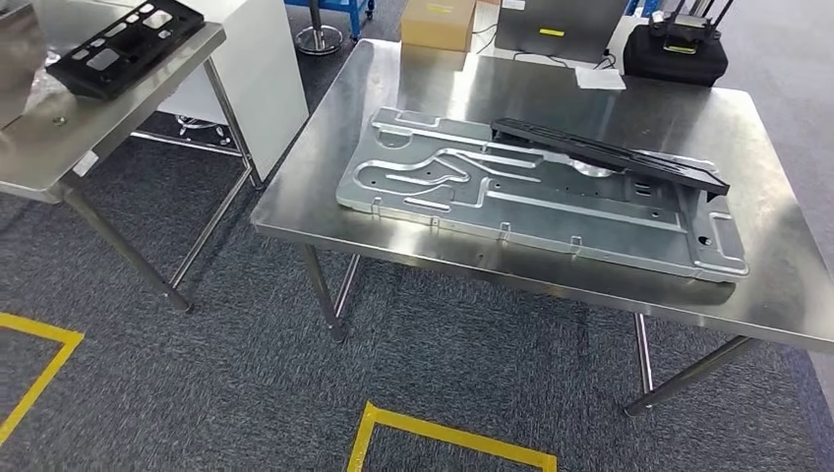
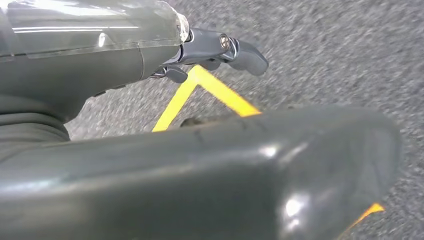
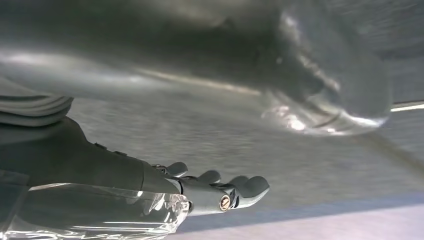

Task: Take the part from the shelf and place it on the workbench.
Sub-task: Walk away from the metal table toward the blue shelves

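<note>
A: What sits furthest left?

B: A steel side bench (image 1: pixel 59 138), cut off by the frame edge, carrying a black slotted frame (image 1: pixel 123 44) near its corner. A white cabinet (image 1: pixel 261 69) stands just behind it, and carpet shows in the open gap between this bench and the main one.

A: And the middle?

B: The main bench (image 1: pixel 393 221), bare steel along its near edge. A large stamped metal plate (image 1: pixel 531 197) lies flat across it, and the part (image 1: pixel 610 154), a long black strip, rests on the plate's far side, running toward the right end.

A: Further back and right?

B: A cardboard box (image 1: pixel 440 22), a grey panel (image 1: pixel 556 29) and a black case (image 1: pixel 677 49), all clipped by the top of the frame. Yellow floor tape (image 1: pixel 447 438) marks the carpet in front.

A: The hands?

B: The left hand (image 2: pixel 220 50) hangs over carpet and tape, fingers (image 2: pixel 247 57) loosely extended, holding nothing. The right hand (image 3: pixel 220 192) likewise, fingers (image 3: pixel 252 187) stretched out together, bare. Both wrist views are blurred, half covered by a dark rounded shape.
</note>
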Controlling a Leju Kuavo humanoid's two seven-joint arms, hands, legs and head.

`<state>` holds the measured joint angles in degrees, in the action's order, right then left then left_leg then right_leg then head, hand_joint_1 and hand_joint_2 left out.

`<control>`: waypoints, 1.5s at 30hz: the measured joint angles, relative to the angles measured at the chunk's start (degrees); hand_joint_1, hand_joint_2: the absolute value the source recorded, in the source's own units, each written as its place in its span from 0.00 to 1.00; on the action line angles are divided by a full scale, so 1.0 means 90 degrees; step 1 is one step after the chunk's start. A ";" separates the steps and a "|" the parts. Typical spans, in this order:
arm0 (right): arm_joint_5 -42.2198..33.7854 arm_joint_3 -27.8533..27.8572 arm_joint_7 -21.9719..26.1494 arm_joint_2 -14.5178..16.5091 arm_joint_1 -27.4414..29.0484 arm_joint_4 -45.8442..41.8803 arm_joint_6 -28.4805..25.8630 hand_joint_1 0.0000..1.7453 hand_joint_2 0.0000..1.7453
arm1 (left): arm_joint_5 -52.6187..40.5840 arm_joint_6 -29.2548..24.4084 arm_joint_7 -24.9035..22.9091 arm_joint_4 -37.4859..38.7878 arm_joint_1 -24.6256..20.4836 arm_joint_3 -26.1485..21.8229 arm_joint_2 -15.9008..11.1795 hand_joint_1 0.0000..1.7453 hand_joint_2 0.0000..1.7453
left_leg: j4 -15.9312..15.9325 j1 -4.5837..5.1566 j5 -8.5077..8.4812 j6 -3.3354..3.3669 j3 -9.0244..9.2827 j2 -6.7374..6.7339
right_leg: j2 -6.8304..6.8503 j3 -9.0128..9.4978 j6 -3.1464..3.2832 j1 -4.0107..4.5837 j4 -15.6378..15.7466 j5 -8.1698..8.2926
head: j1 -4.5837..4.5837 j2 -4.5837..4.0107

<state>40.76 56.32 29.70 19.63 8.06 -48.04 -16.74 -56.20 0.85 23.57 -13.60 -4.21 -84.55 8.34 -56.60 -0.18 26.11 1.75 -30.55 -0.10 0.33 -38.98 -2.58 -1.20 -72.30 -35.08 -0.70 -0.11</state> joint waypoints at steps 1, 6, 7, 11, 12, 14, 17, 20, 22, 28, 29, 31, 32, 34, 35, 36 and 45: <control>0.0046 0.0134 -0.0035 -0.0013 -0.0064 0.0148 -0.0019 0.00 0.00 | -0.0001 -0.0001 0.0000 0.0000 0.0004 -0.0005 0.0005 0.00 0.00 | -0.0012 0.0008 -0.0087 -0.0007 -0.0117 0.0060 | -0.0014 0.0043 0.0010 0.0003 -0.0189 0.0007 | -0.0001 0.0000; 0.0342 0.0670 -0.0217 -0.0106 -0.0362 0.0758 -0.0122 0.00 0.00 | -0.0032 -0.0036 0.0049 -0.0002 -0.0017 -0.0016 0.0047 0.00 0.00 | -0.0071 0.0026 -0.0426 -0.0109 -0.0552 0.0375 | -0.0400 0.1447 0.0206 0.0054 0.1418 0.0449 | -0.0006 0.0000; 0.0419 0.0772 -0.0256 -0.0125 -0.0406 0.0864 -0.0153 0.00 0.00 | -0.0044 -0.0050 0.0058 -0.0004 -0.0023 -0.0016 0.0059 0.00 0.00 | -0.0071 0.0027 -0.0486 -0.0145 -0.0579 0.0432 | -0.0469 0.1632 0.0236 0.0068 0.1714 0.0363 | -0.0001 0.0000; 0.0749 0.1173 -0.0530 -0.0179 -0.0582 0.1297 -0.0293 0.00 0.00 | -0.0073 -0.0104 0.0064 -0.0010 0.0022 -0.0018 0.0063 0.00 0.00 | -0.0184 0.0000 -0.0488 -0.0292 -0.0719 0.0465 | -0.0236 0.1643 0.0383 0.0068 0.1935 0.0443 | -0.0001 0.0000; 0.0796 0.1251 -0.0585 -0.0194 -0.0604 0.1392 -0.0305 0.00 0.00 | -0.0077 -0.0113 0.0062 -0.0012 0.0028 -0.0018 0.0062 0.00 0.00 | -0.0424 -0.0011 -0.0271 -0.0310 -0.0821 0.0351 | -0.0152 0.1597 0.0423 0.0056 0.1948 0.0501 | -0.0021 0.0000; 0.0845 0.1379 -0.0655 -0.0226 -0.0620 0.1559 -0.0309 0.00 0.00 | -0.0079 -0.0116 0.0060 -0.0012 0.0022 -0.0018 0.0062 0.00 0.00 | -0.1232 -0.0039 0.0307 -0.0366 -0.1092 0.0143 | 0.0031 0.1485 0.0459 0.0068 0.1929 0.0574 | -0.0059 0.0000; 0.0926 0.1508 -0.0783 -0.0268 -0.0645 0.1762 -0.0299 0.00 0.00 | -0.0083 -0.0116 0.0057 -0.0012 0.0029 -0.0018 0.0062 0.00 0.00 | -0.1841 -0.0084 0.0468 -0.0461 -0.1101 0.0056 | 0.0307 0.1326 0.0430 0.0072 0.1852 0.0627 | -0.0063 0.0000; 0.1135 0.1631 -0.1171 -0.0323 -0.0727 0.2013 -0.0307 0.00 0.00 | -0.0096 -0.0125 0.0039 -0.0014 0.0021 -0.0018 0.0061 0.00 0.00 | -0.0699 -0.0089 0.0132 -0.0428 -0.0235 -0.0188 | 0.0527 0.1243 0.0375 0.0079 0.1753 0.0627 | -0.0063 0.0000; 0.1230 0.1715 -0.1417 -0.0364 -0.0793 0.2198 -0.0325 0.00 0.00 | -0.0097 -0.0135 0.0024 -0.0021 0.0006 -0.0018 0.0055 0.00 0.00 | -0.0207 -0.0036 0.0103 -0.0319 0.0045 -0.0353 | 0.0634 0.1229 0.0302 0.0097 0.1705 0.0617 | -0.0044 0.0000; 0.1314 0.1870 -0.1816 -0.0489 -0.0924 0.2603 -0.0361 0.00 0.00 | -0.0088 -0.0139 0.0007 -0.0029 0.0004 -0.0018 0.0045 0.00 0.00 | -0.0039 -0.0057 -0.0012 -0.0033 -0.0054 -0.0090 | 0.0207 0.0958 0.0085 0.0062 0.1068 0.0158 | -0.0005 0.0000; 0.1313 0.1910 -0.1901 -0.0511 -0.0924 0.2672 -0.0364 0.00 0.00 | -0.0083 -0.0142 0.0007 -0.0030 -0.0005 -0.0018 0.0044 0.00 0.00 | -0.0041 -0.0052 -0.0038 -0.0009 -0.0095 -0.0024 | 0.0076 0.0754 0.0077 0.0058 0.0645 -0.0084 | 0.0004 0.0000; 0.1303 0.1989 -0.2023 -0.0556 -0.0929 0.2807 -0.0348 0.00 0.00 | -0.0070 -0.0152 0.0013 -0.0032 -0.0009 -0.0018 0.0038 0.00 0.00 | -0.0051 -0.0042 -0.0077 -0.0001 -0.0154 0.0125 | 0.0000 0.0429 0.0074 0.0050 -0.0029 -0.0324 | 0.0004 0.0000; 0.1296 0.2023 -0.2044 -0.0577 -0.0935 0.2864 -0.0332 0.00 0.00 | -0.0059 -0.0158 0.0021 -0.0033 -0.0007 -0.0019 0.0031 0.00 0.00 | -0.0057 -0.0040 -0.0090 -0.0009 -0.0168 0.0208 | -0.0009 0.0414 0.0080 0.0049 -0.0051 -0.0238 | 0.0004 0.0000; 0.1274 0.2076 -0.2023 -0.0615 -0.0949 0.2960 -0.0285 0.00 0.00 | -0.0032 -0.0164 0.0059 -0.0035 -0.0008 -0.0020 0.0017 0.00 0.00 | -0.0075 -0.0041 -0.0107 -0.0034 -0.0173 0.0370 | -0.0101 0.0700 0.0113 0.0043 0.0578 0.0228 | 0.0004 0.0000; 0.1261 0.2096 -0.2001 -0.0631 -0.0956 0.3000 -0.0264 0.00 0.00 | -0.0023 -0.0165 0.0081 -0.0036 -0.0016 -0.0021 0.0010 0.00 0.00 | -0.0091 -0.0032 -0.0113 -0.0055 -0.0183 0.0443 | -0.0249 0.0897 0.0140 0.0041 0.1024 0.0440 | 0.0004 0.0000; 0.1248 0.2116 -0.1981 -0.0643 -0.0964 0.3039 -0.0245 0.00 0.00 | -0.0018 -0.0165 0.0101 -0.0037 -0.0030 -0.0021 0.0003 0.00 0.00 | -0.0110 -0.0023 -0.0122 -0.0083 -0.0202 0.0509 | -0.0375 0.1037 0.0161 0.0037 0.1374 0.0579 | 0.0002 0.0000; 0.1247 0.2240 -0.2126 -0.0712 -0.1059 0.3322 -0.0233 0.00 0.00 | -0.0108 -0.0188 0.0156 -0.0049 -0.0031 -0.0010 -0.0063 0.00 0.00 | -0.1504 -0.0051 0.0592 -0.0360 -0.0939 0.0132 | 0.0072 0.1091 0.0423 0.0054 0.1733 0.0733 | -0.0060 0.0000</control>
<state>51.98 76.48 10.57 13.22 -1.46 -18.15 -18.83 -57.18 -0.85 24.98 -14.03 -4.50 -84.65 7.78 -70.13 -0.64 31.44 -1.49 -39.00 1.08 0.98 -29.16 1.23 -0.71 -56.71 -28.49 -1.23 -0.11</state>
